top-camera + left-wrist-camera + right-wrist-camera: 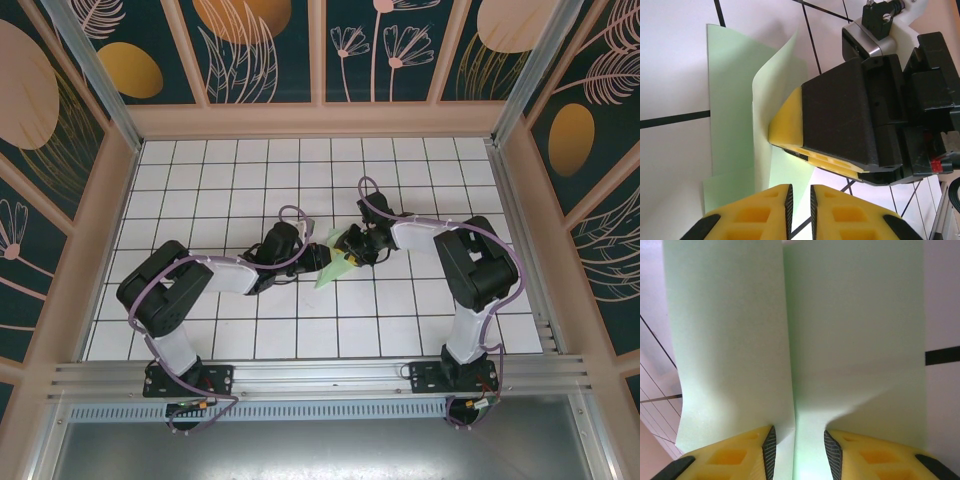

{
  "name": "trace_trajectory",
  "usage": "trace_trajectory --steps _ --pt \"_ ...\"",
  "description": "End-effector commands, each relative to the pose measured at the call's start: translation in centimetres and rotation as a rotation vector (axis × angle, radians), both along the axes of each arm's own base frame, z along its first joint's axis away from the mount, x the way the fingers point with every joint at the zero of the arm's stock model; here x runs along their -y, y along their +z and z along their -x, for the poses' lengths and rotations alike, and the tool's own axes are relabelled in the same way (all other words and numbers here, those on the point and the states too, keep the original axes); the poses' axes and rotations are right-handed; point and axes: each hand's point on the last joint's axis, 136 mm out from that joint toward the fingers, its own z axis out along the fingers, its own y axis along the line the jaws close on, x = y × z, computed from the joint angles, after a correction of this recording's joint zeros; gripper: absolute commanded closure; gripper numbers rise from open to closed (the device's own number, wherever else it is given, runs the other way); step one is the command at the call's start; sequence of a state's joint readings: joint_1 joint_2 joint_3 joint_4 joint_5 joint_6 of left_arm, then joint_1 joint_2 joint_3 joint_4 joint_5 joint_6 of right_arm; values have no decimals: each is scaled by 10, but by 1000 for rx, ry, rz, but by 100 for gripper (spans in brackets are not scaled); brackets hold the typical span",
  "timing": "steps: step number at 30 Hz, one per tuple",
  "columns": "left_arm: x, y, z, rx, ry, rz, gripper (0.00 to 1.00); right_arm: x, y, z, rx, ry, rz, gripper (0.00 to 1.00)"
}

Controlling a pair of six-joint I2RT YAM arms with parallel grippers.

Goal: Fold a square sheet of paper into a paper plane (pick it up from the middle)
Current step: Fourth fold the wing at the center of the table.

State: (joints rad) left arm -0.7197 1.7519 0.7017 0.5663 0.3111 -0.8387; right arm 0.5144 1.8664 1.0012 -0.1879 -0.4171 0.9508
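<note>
So both arms reach in from the near edge of the white grid-tiled table and meet around its middle. That's where the thin pale mint-green sheet of paper lies, mostly flat with one flap curling up off the surface. The left gripper sits at one edge of the sheet, its jaws nearly together with just a thin slit between. The right gripper is partly spread, and the flap's edge runs down into its gap, not squeezed.
</note>
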Motion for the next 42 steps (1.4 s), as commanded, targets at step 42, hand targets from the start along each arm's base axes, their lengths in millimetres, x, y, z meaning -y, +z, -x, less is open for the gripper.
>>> trace_trajectory --steps 42 --pt "-6 -47 -8 -82 29 -135 92 82 -109 83 -322 -75 409 68"
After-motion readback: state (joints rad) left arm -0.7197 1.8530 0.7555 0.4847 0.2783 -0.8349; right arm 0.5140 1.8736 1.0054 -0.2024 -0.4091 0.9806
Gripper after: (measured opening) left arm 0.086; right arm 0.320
